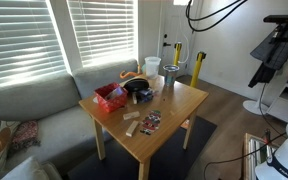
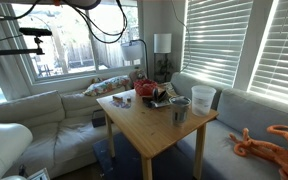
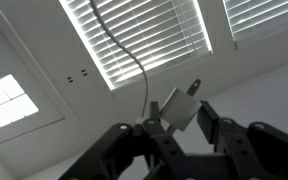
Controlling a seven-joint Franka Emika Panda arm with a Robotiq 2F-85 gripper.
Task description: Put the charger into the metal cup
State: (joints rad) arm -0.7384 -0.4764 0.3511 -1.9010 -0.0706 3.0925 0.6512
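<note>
In the wrist view my gripper (image 3: 182, 120) is shut on the charger (image 3: 176, 104), a pale square plug block. Its thin cable (image 3: 134, 60) runs up from the block in front of the window blinds. The wrist view shows only wall, window and ceiling, so the gripper is held high and away from the table. The metal cup (image 1: 170, 76) stands on the wooden table (image 1: 174, 110) near its far corner, beside a taller white container (image 1: 152, 67). The cup also shows in an exterior view (image 2: 180, 110). My arm is raised far from the table.
A red box (image 1: 109, 97), a bulky black object (image 1: 139, 92) and small packets (image 1: 146, 122) lie on the table. Grey sofas (image 2: 44, 110) flank it. An orange toy (image 2: 269, 140) lies on one sofa. A lamp (image 2: 162, 44) stands behind.
</note>
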